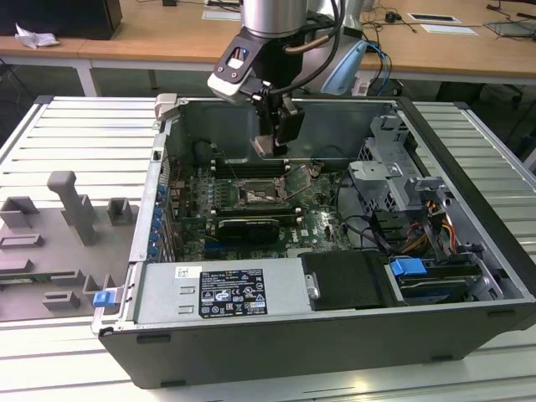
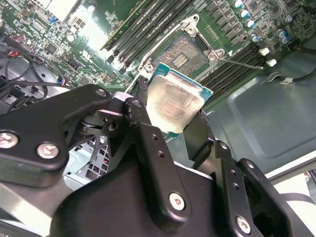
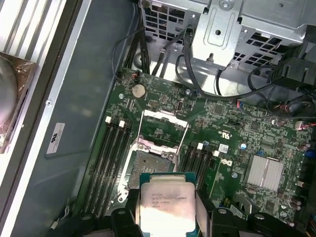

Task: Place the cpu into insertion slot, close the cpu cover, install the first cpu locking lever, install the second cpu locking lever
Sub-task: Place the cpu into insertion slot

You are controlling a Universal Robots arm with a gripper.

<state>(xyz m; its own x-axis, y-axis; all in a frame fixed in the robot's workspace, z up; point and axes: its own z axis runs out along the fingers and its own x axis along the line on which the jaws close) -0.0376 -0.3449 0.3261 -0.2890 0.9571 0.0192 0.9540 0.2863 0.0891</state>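
The hand (image 2: 166,117) pinches the cpu (image 3: 165,207) by two opposite edges, held flat and face up just above the bare insertion slot (image 3: 148,165) — the cpu cover (image 3: 165,124) stands hinged open, leaving the socket clear to receive it.

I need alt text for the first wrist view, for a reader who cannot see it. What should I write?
Two black fingers grip a small flat square chip with a pale silvery metal top by its sides, over the empty square dark socket on a green circuit board. The silvery metal frame cover lies flipped open beside the socket.
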